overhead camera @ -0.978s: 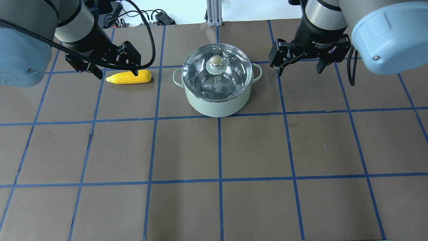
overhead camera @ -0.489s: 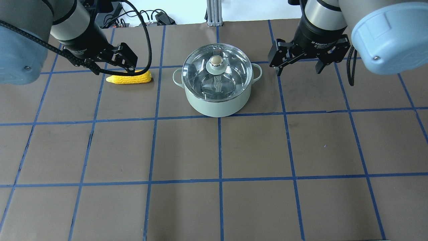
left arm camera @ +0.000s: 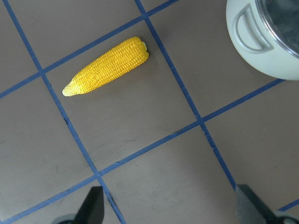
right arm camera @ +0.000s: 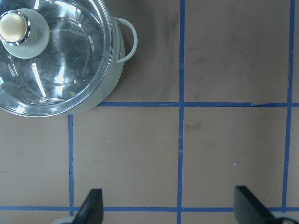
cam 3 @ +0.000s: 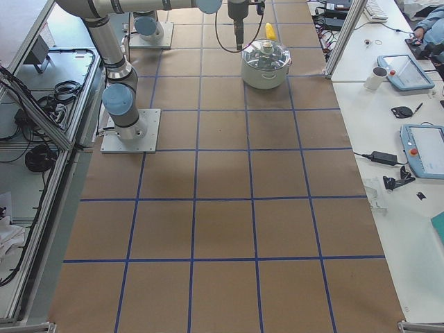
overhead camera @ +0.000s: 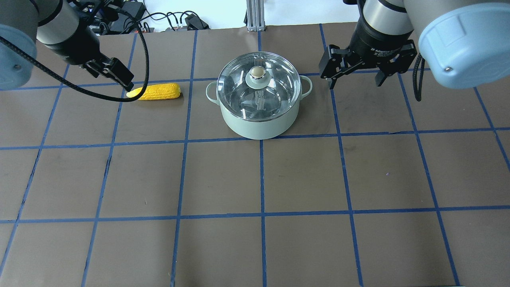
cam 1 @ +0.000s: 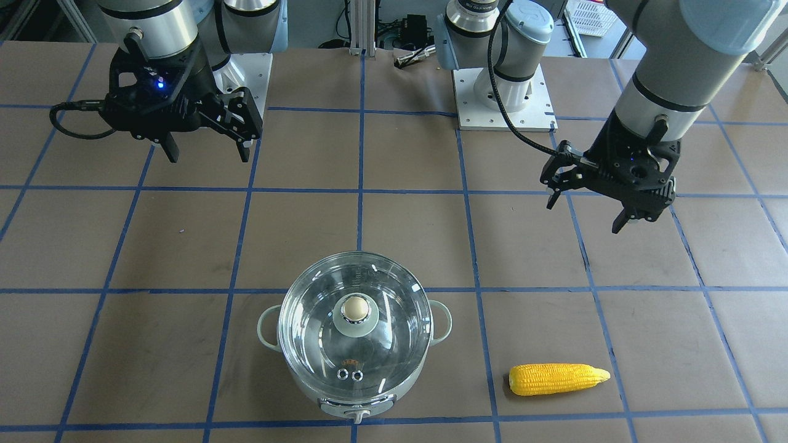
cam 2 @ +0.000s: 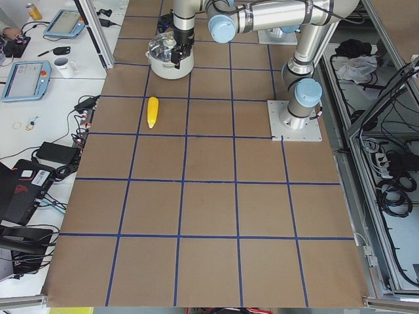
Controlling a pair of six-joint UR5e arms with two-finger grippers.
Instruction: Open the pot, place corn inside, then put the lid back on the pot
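The pale mint-green pot (overhead camera: 259, 121) stands at the far middle of the table with the clear glass lid (overhead camera: 275, 85) closed on it, beige knob (overhead camera: 257, 72) on top. The yellow corn (overhead camera: 157, 91) lies on the table left of the pot, its point away from it. My left gripper (cam 1: 583, 215) is open and empty, above the table on the robot's side of the corn. My right gripper (overhead camera: 354, 84) is open and empty, right of the pot. The left wrist view shows the corn (left arm camera: 107, 67) and the pot's handle (left arm camera: 252, 28). The right wrist view shows the lid (right arm camera: 60, 70).
Brown paper with a blue tape grid (overhead camera: 263, 175) covers the table. Cables and power bricks (overhead camera: 187, 20) lie beyond the far edge. A black cable (overhead camera: 119, 97) hangs from my left wrist near the corn. Side tables hold tablets (cam 3: 423, 149) and a cup (cam 3: 378, 78).
My left gripper, which was near the corn, has swung left and away from it, still open. The corn, pot and lid have not moved. My right gripper has barely moved.
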